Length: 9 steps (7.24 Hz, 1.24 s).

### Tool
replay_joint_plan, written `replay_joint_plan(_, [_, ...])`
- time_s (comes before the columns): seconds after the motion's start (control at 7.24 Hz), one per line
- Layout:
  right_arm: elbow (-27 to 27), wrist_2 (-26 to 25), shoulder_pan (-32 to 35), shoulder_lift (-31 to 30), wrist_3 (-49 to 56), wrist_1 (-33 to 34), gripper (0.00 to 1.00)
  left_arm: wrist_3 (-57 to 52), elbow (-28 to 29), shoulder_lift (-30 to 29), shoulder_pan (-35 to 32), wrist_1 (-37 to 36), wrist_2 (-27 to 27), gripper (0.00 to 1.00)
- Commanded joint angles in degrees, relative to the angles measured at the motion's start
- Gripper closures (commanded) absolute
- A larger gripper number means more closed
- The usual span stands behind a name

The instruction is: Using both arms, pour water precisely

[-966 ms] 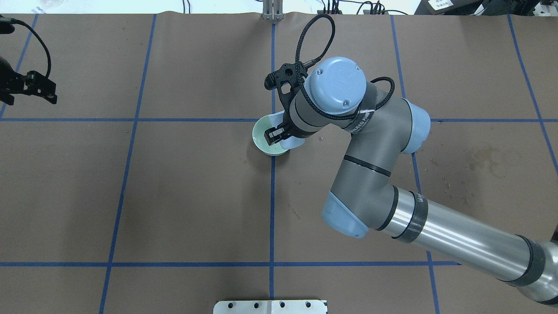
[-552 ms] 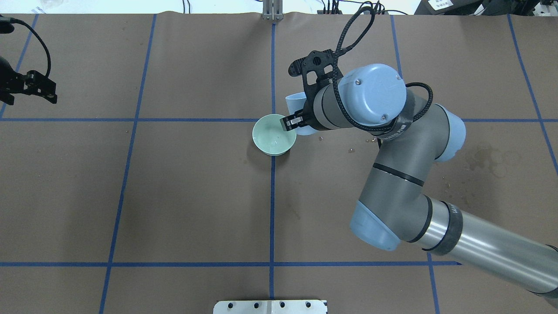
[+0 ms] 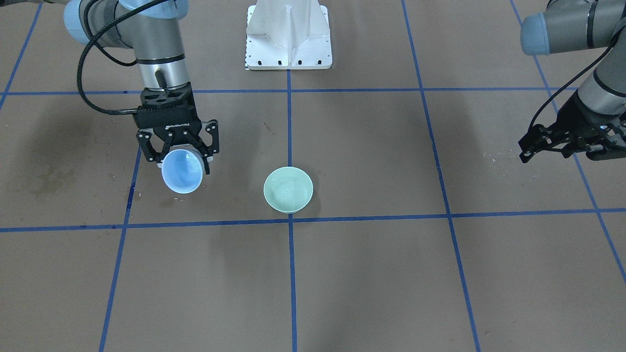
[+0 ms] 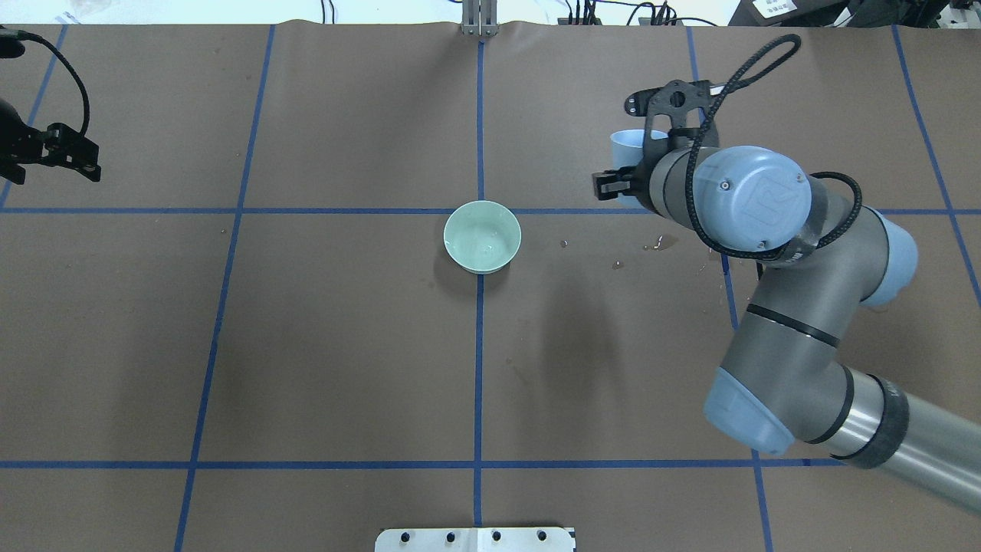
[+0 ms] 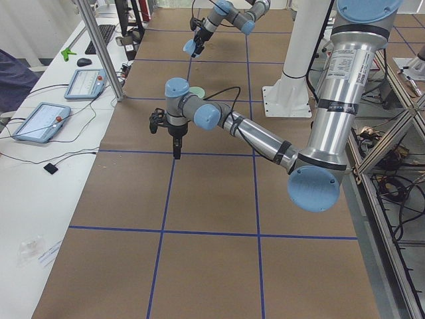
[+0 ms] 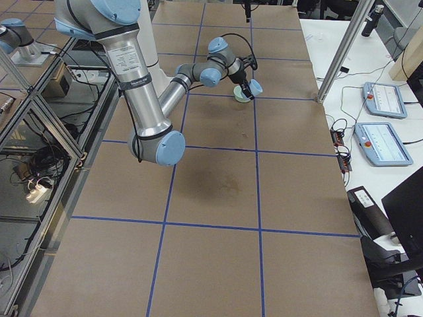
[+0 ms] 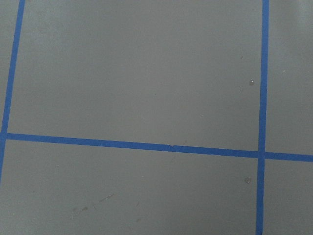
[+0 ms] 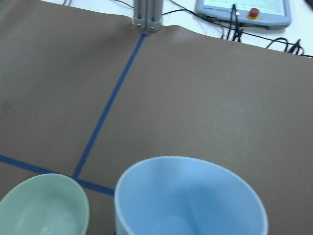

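Brown paper point(image 4: 306, 345) is covering the whole surface. The green bowl point(image 4: 452, 222) is sitting at a blue tape point(image 4: 479, 345) crossing, with the water point(image 4: 483, 247) glinting inside. To the robot's right of the bowl, the right gripper point(image 3: 182, 165) is clamping a blue cup point(image 3: 182, 175), tipped mouth-outward in the front view yet mostly hidden behind the right arm point(image 4: 797, 307) from overhead. Far to the bowl's other side, the left gripper point(image 3: 524, 155) is hanging empty, jaws wide open. One joint cap point(image 4: 755, 192) is showing an embossed R.
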<state>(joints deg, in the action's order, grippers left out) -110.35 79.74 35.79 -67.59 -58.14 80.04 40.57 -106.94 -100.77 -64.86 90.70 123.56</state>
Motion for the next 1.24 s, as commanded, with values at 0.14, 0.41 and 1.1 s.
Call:
replay_joint_plan(0.14, [-3.90, -10.11, 5.58, -15.68, -3.65, -0.05, 1.00, 0.03, -0.28, -0.04, 0.00, 0.00, -0.07, 0.00])
replay_joint_plan(0.41, [-3.38, -17.05, 6.39, -26.91, -10.21, -10.69, 1.00, 0.03, -0.72, -0.12, 0.00, 0.00, -0.07, 0.00])
replay_joint_plan(1.1, [9.98, -28.49, 6.66, -35.75, -25.95, -29.67, 1.00, 0.29, -1.16, -0.12, 0.09, 0.00, -2.18, 0.00])
